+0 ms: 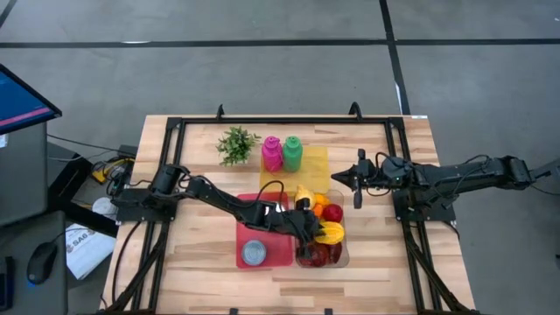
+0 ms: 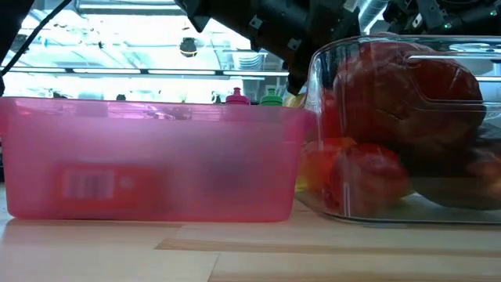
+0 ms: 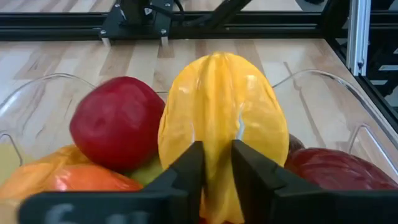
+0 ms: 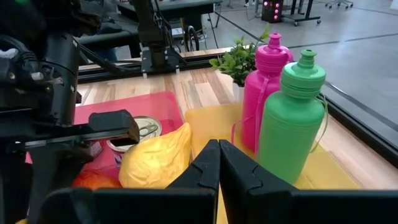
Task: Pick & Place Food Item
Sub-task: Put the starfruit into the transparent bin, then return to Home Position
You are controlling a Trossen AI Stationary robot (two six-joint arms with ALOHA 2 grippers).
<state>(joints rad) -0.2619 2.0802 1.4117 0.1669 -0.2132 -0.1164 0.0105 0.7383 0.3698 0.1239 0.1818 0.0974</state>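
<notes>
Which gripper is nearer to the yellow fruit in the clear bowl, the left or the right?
Left. The left gripper is right at the yellow fruit, its fingers on either side of it over the clear bowl. The right gripper waits apart, beside the green bottle.

Colours: table (image 1: 201, 271) light wood with black frame rails. Bin (image 1: 278, 252) pink-red, translucent; can (image 1: 254, 253) inside has a silver top. Clear bowl (image 3: 37, 93) holds a yellow ridged fruit (image 3: 222, 118), red apple (image 3: 116, 121), orange piece (image 3: 74, 177). Bottles: one magenta (image 4: 265, 93), one green (image 4: 292, 121), on a yellow mat (image 1: 317, 163). Small plant (image 1: 236, 143) green. Arms dark.
</notes>
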